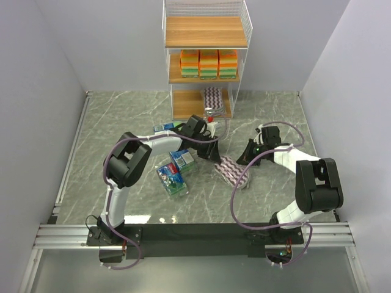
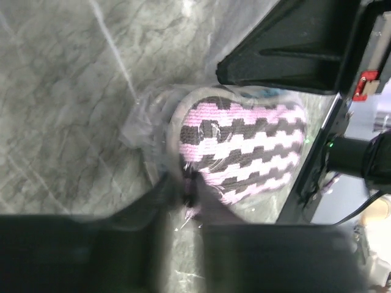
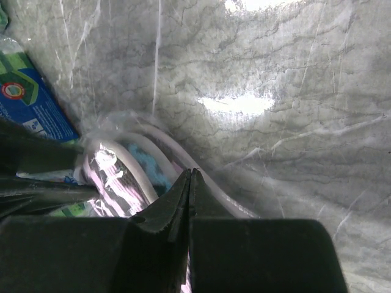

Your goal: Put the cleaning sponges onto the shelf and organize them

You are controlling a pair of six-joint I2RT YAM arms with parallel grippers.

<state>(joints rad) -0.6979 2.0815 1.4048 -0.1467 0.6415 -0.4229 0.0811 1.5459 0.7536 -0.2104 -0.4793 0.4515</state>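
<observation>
Your left claw [image 1: 215, 156] is at one end corner of the striped pad [image 2: 244, 146] mid-frame in the top view; can't tell if it's gripping yet. Right claw [image 3: 190, 176] is clenched, tips against the pad, probably steadying it. Shelf [image 1: 173, 73] sits top centre.

Orange blocks [image 1: 208, 63] crowd the shelf's [image 1: 204, 32] middle tier; top tier free.

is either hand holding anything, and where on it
The left hand is at one end corner of the striped pad; whether it grips yet cannot be told. The right hand is shut at the pad's edge, pinch unclear.
</observation>
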